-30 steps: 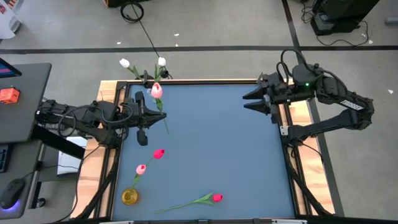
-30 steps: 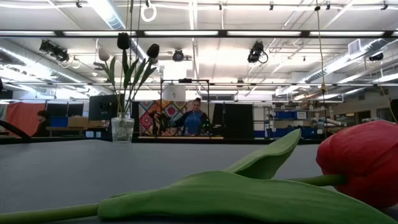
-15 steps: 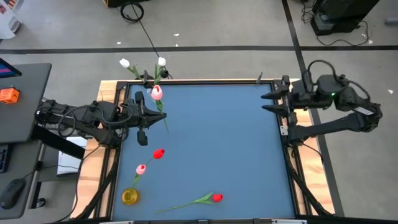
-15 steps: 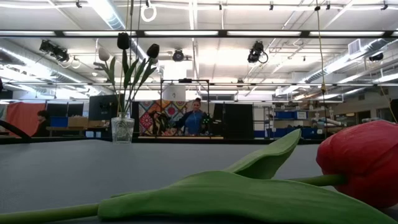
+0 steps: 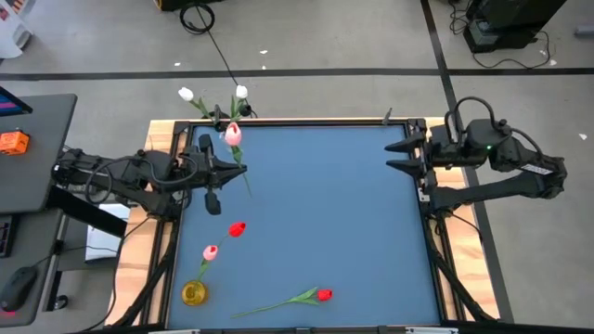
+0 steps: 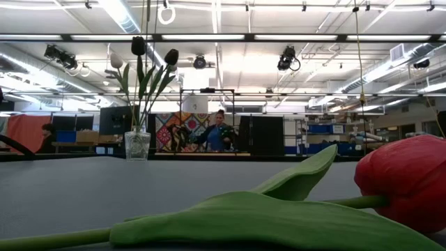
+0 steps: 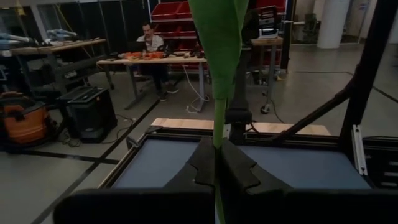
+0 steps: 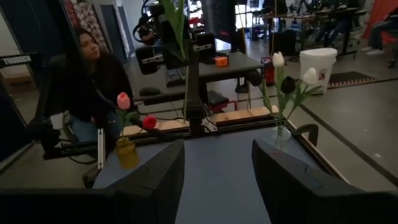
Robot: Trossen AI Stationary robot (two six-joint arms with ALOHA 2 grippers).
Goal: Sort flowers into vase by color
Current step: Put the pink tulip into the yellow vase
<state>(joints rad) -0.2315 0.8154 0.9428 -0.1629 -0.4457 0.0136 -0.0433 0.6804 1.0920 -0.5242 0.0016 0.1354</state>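
Note:
My left gripper [image 5: 234, 168] is over the table's far left part, shut on a pink tulip [image 5: 233, 135] with a green stem. A clear vase [image 5: 223, 115] at the far left corner holds white tulips [image 5: 241, 91] and dark ones [image 6: 138, 46]. A yellow vase [image 5: 193, 293] near the left edge holds a pink tulip [image 5: 211, 251] and a red tulip [image 5: 237, 228]. Another red tulip [image 5: 323, 295] lies flat on the table near the near edge. My right gripper [image 5: 397, 153] hangs open at the far right edge, touching nothing. My left gripper pinches the pink tulip's stem [image 7: 217, 142] between its two fingers, below the long leaf [image 7: 219, 37]. The fingers come level from the table's left side and lie across the stem. The tulip stands roughly upright, lifted clear of the table, its lower end [image 5: 248, 193] hanging below the fingers.
The blue table top [image 5: 325, 204] has a wooden border [image 5: 160, 139] and a metal frame. A person [image 8: 99, 81] sits beyond the left side, and others work at desks in the room behind. A desk [image 5: 28, 139] stands left of the table.
My right gripper has drawn back from over the table's far right part toward the right edge, staying open. My left gripper and the pink tulip have kept still.

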